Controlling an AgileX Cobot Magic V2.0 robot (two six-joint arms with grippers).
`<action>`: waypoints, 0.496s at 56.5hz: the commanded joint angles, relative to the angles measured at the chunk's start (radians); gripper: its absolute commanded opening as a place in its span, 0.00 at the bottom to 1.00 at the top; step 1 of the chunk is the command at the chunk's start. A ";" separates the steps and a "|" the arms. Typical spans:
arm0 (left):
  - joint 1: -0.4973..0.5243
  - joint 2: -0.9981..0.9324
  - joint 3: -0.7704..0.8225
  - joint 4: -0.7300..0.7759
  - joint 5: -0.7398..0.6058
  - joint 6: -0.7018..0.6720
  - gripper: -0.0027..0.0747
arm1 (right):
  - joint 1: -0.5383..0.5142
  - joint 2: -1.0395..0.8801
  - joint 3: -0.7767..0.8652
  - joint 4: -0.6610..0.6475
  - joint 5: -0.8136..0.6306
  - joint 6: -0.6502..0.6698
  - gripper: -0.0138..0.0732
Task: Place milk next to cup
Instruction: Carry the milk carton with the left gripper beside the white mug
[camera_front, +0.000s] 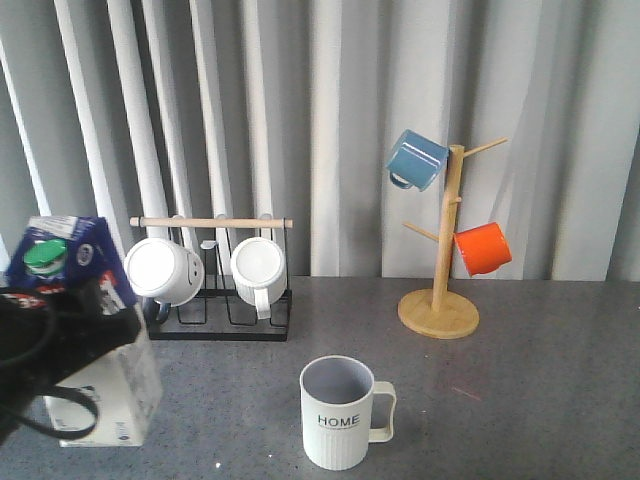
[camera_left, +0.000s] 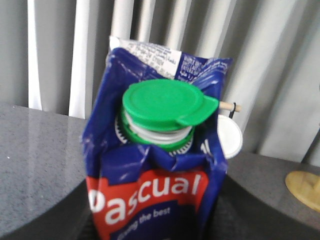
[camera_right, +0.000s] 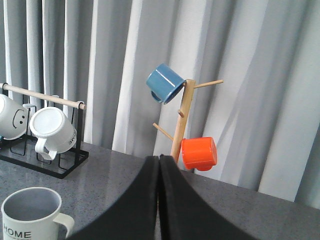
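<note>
The milk (camera_front: 108, 388), a white-and-dark-blue carton with a green cap, is at the table's front left and leans with its top to the left. My left gripper (camera_front: 92, 312) is shut on its upper body. In the left wrist view the milk (camera_left: 150, 150) fills the frame, with the gripper (camera_left: 155, 222) closed on it and dark fingers (camera_left: 47, 222) on either side. The cup (camera_front: 337, 412), a cream ribbed mug lettered "HOME", stands at front centre, well right of the carton, and also shows as the cup (camera_right: 27, 216). My right gripper (camera_right: 159, 161) is shut on nothing.
A black wire rack (camera_front: 235, 322) with a wooden bar holds two white mugs (camera_front: 165, 270) at the back left. A wooden mug tree (camera_front: 441, 300) at the back right carries a blue mug (camera_front: 416, 160) and an orange mug (camera_front: 483, 248). A grey curtain hangs behind.
</note>
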 joint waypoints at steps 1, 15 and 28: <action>-0.073 0.072 -0.092 0.024 -0.043 0.012 0.03 | -0.008 -0.002 -0.026 -0.004 -0.069 -0.001 0.15; -0.145 0.303 -0.249 0.025 -0.076 0.009 0.03 | -0.008 -0.002 -0.026 -0.004 -0.068 -0.001 0.15; -0.148 0.439 -0.319 0.063 -0.098 -0.019 0.03 | -0.008 -0.002 -0.026 -0.004 -0.068 -0.001 0.15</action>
